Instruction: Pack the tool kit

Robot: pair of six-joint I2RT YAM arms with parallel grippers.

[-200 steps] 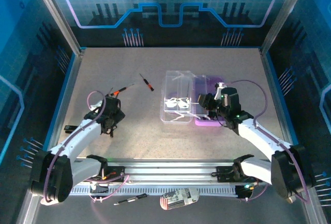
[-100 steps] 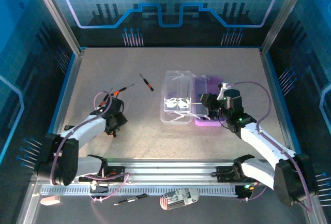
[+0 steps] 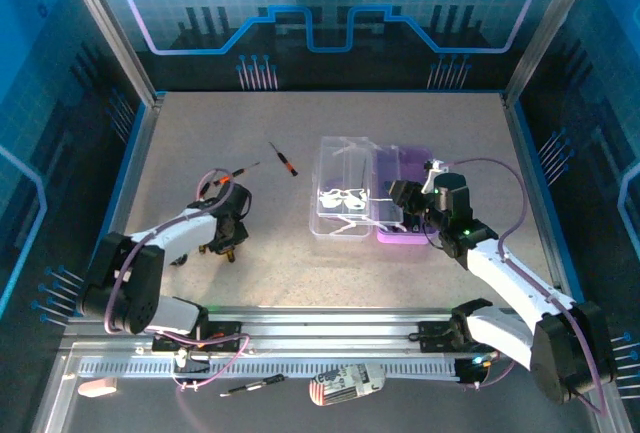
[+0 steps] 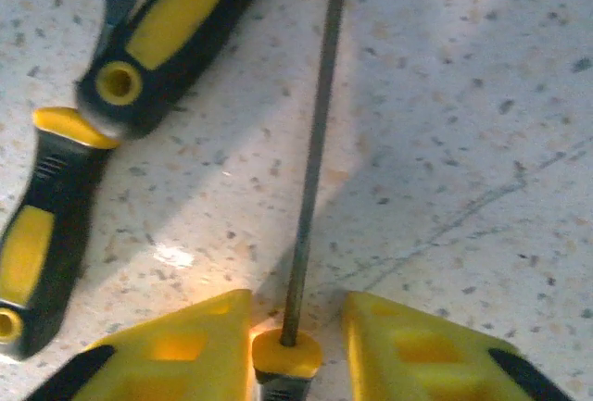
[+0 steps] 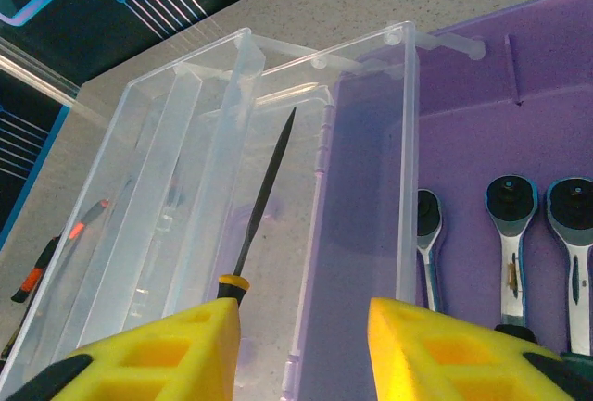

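Currently the tool kit (image 3: 345, 178) lies open right of centre on the table (image 3: 200, 133), with its clear lid (image 5: 185, 188) left of its purple base (image 5: 482, 123). It is judged light, rigid and brittle at the hinge; grasp the lid's free edge. The left gripper (image 4: 296, 307) stands narrow about a screwdriver (image 4: 310, 160), grip unconfirmed. The right gripper (image 5: 304, 313) hangs over the base, fingers apart; whether they hold anything cannot be told.

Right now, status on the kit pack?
Left claw straddling a screwdriver, grip unclear. Right claw open over the tool kit, lid flat. Several loose tools alongside.
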